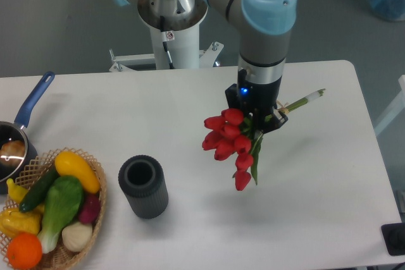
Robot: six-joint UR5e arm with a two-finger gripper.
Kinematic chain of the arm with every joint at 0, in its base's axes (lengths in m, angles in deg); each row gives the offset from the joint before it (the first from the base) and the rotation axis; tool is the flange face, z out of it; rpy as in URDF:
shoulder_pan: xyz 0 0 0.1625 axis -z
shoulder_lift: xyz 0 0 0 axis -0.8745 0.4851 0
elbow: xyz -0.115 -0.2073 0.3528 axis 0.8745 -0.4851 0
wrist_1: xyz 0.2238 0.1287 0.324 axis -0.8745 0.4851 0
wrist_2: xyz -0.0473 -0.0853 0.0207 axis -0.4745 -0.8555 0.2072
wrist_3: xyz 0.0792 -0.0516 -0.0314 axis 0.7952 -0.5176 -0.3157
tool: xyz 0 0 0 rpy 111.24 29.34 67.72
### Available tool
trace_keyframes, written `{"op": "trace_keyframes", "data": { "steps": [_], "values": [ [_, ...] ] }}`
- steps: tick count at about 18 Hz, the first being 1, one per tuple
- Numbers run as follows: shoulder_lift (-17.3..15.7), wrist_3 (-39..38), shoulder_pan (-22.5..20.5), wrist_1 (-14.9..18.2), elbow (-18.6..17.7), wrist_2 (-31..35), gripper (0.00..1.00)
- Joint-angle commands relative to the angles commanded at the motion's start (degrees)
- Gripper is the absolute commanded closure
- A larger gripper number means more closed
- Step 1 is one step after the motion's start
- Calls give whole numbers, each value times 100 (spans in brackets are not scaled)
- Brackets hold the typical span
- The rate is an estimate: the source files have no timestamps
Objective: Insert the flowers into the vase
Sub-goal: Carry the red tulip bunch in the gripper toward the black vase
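The gripper [266, 117] hangs above the white table [329, 175], clenched on the flowers [231, 140]. It grips the bunch by the tied stems, so the red heads droop down and to the image-left of the gripper while the pale stem ends stick out up and to the image-right of it. The bunch is lifted clear of the table; its shadow lies on the surface below.

The vase [143, 186] stands upright on the table, well apart from the gripper, lower and to the image-left of it, with its round mouth facing up. Only bare table surface lies between the gripper and the vase.

Further off on the same side, past the vase, sits a wicker basket [96, 210] at the table's lower-left corner, close to the vase but not touching it. It holds vegetables: a yellow one, a dark green one, a pale green one, a purple one, a whitish one and an orange one can be told apart (others may be hidden at the edge). Just above the basket is a saucepan [9, 150] with a blue handle, partly cut off by the frame edge.

Count: one bunch of flowers with about nine red heads (some overlap, so the count is rough), one vase, one basket, one saucepan.
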Motion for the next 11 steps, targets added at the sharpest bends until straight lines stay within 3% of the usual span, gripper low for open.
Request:
{"op": "trace_keyframes", "data": {
  "steps": [7, 11],
  "values": [
    [-9, -70, -150, -96, -9, -710, 97],
    [-18, -788, -229, -640, -26, -1904, 96]
  ]
}}
